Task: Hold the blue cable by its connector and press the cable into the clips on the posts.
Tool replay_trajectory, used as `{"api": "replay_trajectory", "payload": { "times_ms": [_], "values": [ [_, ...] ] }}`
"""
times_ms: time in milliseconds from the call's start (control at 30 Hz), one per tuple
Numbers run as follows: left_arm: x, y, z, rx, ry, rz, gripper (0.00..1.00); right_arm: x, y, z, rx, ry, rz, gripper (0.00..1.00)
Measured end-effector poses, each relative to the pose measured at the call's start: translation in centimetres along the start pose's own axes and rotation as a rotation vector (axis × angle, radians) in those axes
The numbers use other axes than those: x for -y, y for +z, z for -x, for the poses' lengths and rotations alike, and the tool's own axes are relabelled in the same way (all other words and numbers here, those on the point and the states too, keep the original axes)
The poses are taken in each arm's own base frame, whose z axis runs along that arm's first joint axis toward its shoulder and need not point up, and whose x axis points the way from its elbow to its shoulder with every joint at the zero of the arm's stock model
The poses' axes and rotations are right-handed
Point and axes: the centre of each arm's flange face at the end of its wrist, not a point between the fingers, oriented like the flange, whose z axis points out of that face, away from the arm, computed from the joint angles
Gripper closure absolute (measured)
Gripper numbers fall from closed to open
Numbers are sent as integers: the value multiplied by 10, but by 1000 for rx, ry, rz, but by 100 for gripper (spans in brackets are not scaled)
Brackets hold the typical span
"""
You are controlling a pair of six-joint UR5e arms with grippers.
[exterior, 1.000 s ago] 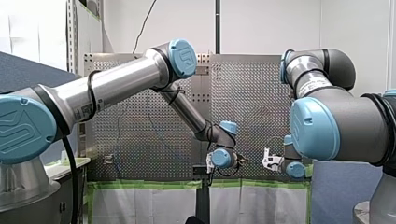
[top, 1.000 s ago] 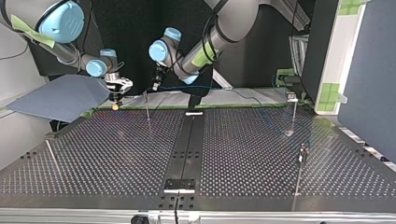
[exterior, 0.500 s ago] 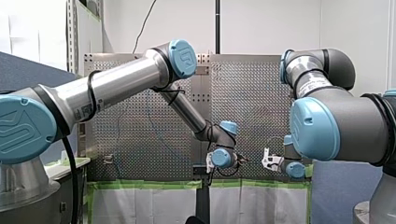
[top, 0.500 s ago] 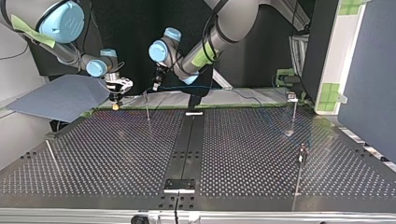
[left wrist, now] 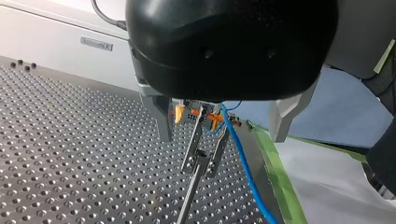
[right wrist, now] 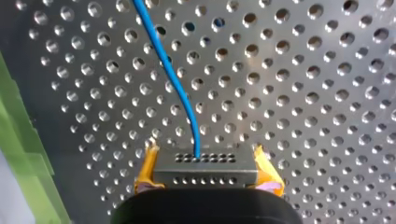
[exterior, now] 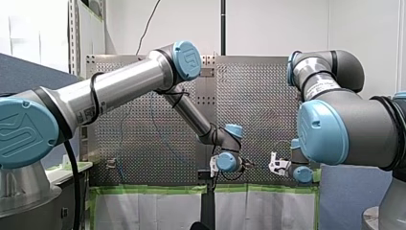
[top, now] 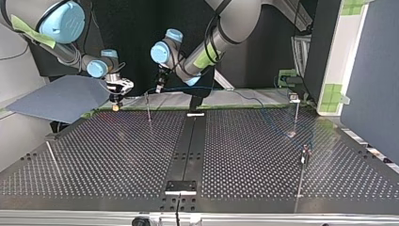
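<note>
The right jaws had the connector pinched end to end between their yellow pads, in front of the upright perforated panel. The blue cable left the connector's middle and ran off ahead. So the holding part looked done.

The pressing part did not. In the left wrist view the left jaws stood wide apart and empty, straddling the nearest post. As far as I could judge, the cable passed just beside the metal prongs of its clip rather than between them.

Seen from above the panel, the cable trailed away toward the post at that view's right and down near its foot. Whether it was seated in that clip was too small to tell. Another post, nearer that camera, showed no cable on it. I reckoned most of the clipping was left to do.
</note>
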Motion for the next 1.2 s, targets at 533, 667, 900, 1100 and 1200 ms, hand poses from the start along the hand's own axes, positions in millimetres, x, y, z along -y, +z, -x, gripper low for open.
{"api": "replay_trajectory", "payload": {
  "times_ms": [533,667,900,1100,1200],
  "values": [
    [0,0,-1,-1,0,1,0,-3,0,0,-3,0,22,100],
    [-1,0,-1,0,0,4,0,-3,0,0,-3,0,21,100],
    [-2,0,-1,1,0,12,0,-3,0,0,-2,1,19,100],
    [-3,-2,-1,-16,12,16,0,0,0,1,-3,-7,9,100],
    [-4,-4,-4,-39,35,22,0,2,-2,3,5,-22,2,100]
  ]
}}
